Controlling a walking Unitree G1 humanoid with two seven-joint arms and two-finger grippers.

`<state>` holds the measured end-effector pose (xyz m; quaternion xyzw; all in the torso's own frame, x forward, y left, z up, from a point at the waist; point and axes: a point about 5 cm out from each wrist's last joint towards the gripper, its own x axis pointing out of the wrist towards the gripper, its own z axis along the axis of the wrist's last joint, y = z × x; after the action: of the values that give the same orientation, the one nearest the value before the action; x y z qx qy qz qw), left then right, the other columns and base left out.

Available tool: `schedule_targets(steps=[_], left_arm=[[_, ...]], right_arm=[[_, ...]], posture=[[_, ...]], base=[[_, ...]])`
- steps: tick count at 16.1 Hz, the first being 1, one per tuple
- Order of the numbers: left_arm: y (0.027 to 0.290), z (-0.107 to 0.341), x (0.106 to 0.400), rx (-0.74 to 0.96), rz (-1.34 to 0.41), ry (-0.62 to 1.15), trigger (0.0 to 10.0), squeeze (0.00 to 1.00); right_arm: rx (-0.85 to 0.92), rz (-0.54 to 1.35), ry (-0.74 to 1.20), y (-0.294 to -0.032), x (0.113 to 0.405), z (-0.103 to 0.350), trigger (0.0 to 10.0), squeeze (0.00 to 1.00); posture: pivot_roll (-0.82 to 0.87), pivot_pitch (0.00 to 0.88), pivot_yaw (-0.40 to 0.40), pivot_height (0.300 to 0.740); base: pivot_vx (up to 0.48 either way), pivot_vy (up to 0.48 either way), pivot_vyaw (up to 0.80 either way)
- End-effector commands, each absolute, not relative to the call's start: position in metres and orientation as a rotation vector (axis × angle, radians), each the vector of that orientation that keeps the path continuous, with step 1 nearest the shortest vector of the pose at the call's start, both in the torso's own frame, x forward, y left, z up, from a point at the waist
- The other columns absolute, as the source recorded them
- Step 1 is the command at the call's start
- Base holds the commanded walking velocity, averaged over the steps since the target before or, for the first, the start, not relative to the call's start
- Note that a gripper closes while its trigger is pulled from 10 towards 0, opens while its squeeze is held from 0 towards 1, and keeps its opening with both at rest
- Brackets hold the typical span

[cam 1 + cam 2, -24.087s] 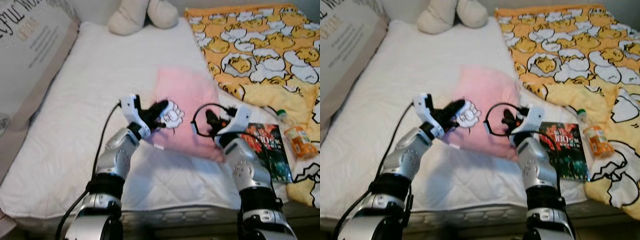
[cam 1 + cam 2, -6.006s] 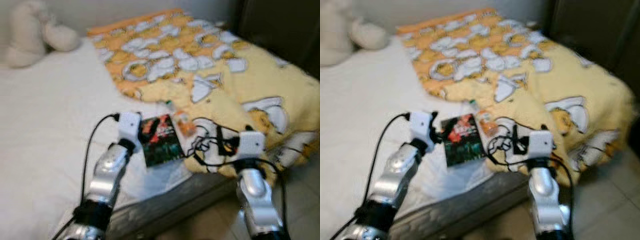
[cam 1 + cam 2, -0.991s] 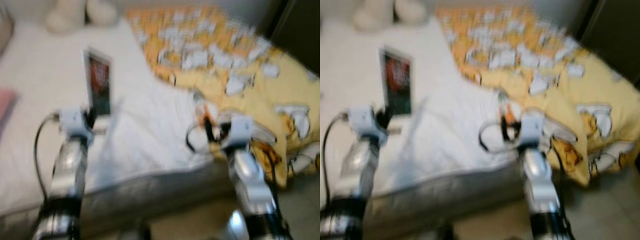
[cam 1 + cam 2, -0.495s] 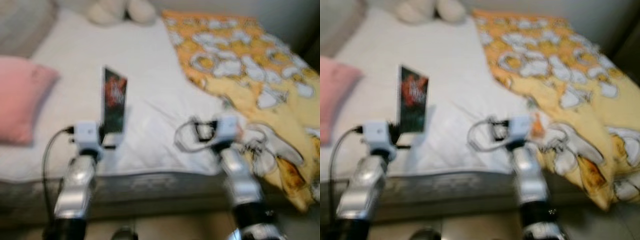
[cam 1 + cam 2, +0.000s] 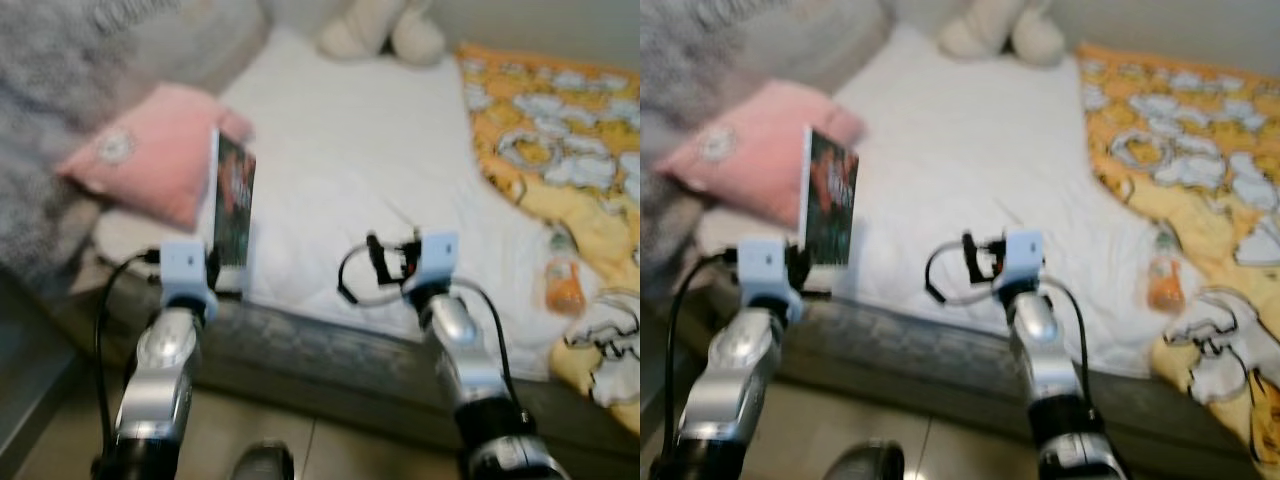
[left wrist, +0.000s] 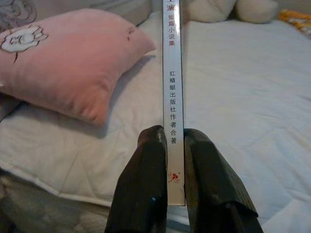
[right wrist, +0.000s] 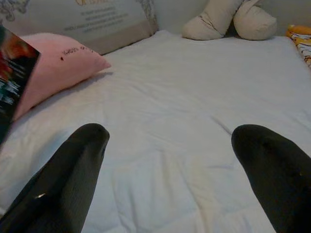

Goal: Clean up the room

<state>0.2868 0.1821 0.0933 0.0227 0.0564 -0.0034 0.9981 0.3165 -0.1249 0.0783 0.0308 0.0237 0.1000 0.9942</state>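
Note:
My left gripper [image 5: 212, 270] is shut on a thin book [image 5: 234, 212] with a dark, red-printed cover, holding it upright by its lower edge in front of the bed. The left wrist view shows its two black fingers [image 6: 146, 189] pinching the white spine of the book [image 6: 173, 97]. Over the bed's front edge, my right gripper [image 5: 375, 262] stands open with nothing between its fingers [image 7: 73, 170]. An orange drink bottle [image 5: 563, 283] lies on the white sheet near the yellow blanket [image 5: 560, 150].
A pink pillow [image 5: 160, 150] lies at the bed's left end beside a large grey printed pillow [image 5: 110, 60]. A cream plush toy [image 5: 385, 28] sits at the far side. The mattress edge [image 5: 320, 345] runs in front of me, tiled floor [image 5: 330, 455] below.
The whole view has swung left: the pink pillow and grey pillow have come into view and the yellow blanket has slid right. The book stays upright in my left gripper.

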Motion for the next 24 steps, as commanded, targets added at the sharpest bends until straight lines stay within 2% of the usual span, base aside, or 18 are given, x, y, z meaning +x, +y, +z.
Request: schedule_targets(steps=[1, 3, 7, 15, 24], left_arm=[[0.177, 0.116, 0.298, 0.068, -0.057, 0.012, 0.0, 0.0], [0.17, 0.119, 0.302, 0.095, -0.137, 0.002, 0.0, 0.0], [0.162, 0.122, 0.309, 0.096, -0.212, 0.004, 0.0, 0.0], [0.144, 0.117, 0.316, 0.054, -0.242, 0.014, 0.0, 0.0], [0.142, 0.119, 0.323, 0.063, -0.232, 0.0, 0.0, 0.0]], right_arm=[[0.054, 0.172, 0.021, -0.131, 0.318, 0.081, 10.0, 0.0], [0.035, 0.166, 0.0, -0.132, 0.317, 0.083, 10.0, 0.0], [0.036, 0.146, -0.012, -0.136, 0.315, 0.083, 10.0, 0.0], [0.015, 0.117, -0.031, -0.144, 0.313, 0.085, 10.0, 0.0], [-0.001, 0.149, -0.032, -0.142, 0.316, 0.087, 10.0, 0.0]], posture=[[0.09, 0.0, -0.013, 0.736], [0.07, 0.0, 0.001, 0.736], [0.03, 0.0, 0.023, 0.736], [-0.03, 0.0, 0.035, 0.736], [-0.02, 0.0, 0.022, 0.736]], base=[[0.0, 0.0, 0.0], [0.0, 0.476, 0.0], [0.0, 0.467, -0.75], [0.0, 0.09, 0.0], [0.0, 0.425, 0.0]])
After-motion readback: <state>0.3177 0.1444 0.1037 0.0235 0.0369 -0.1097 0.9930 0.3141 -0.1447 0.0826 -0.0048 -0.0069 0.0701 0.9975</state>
